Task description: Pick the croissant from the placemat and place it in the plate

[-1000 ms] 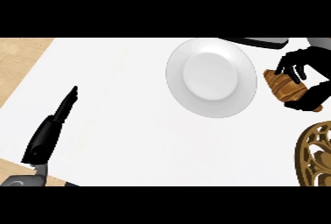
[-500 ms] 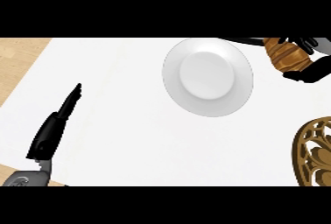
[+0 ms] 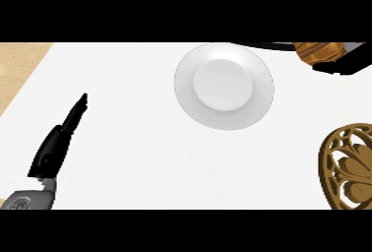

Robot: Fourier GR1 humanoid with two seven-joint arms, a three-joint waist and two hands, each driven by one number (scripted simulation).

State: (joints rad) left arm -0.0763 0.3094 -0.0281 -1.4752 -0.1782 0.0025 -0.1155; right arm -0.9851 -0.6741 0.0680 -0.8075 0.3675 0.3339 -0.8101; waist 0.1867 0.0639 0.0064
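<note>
The brown croissant (image 3: 318,51) is at the view's top right edge, lifted off the placemat, and only part of it shows. My right hand (image 3: 344,63) is curled round it; most of the hand is cut off by the view's edge. The white round plate (image 3: 224,86) lies on the white counter, left of the croissant and below it in the view. The ornate brown placemat (image 3: 347,170) lies at the lower right with nothing on its visible part. My left hand (image 3: 59,140) rests at the left, its fingers straight and holding nothing.
A strip of wooden surface (image 3: 16,64) runs along the far left beside the white counter top (image 3: 145,162). A thin dark shape (image 3: 267,46) shows just past the plate's upper right rim.
My right hand has carried the croissant up and away from the placemat, toward the top right edge of the view. The left hand has stayed where it was.
</note>
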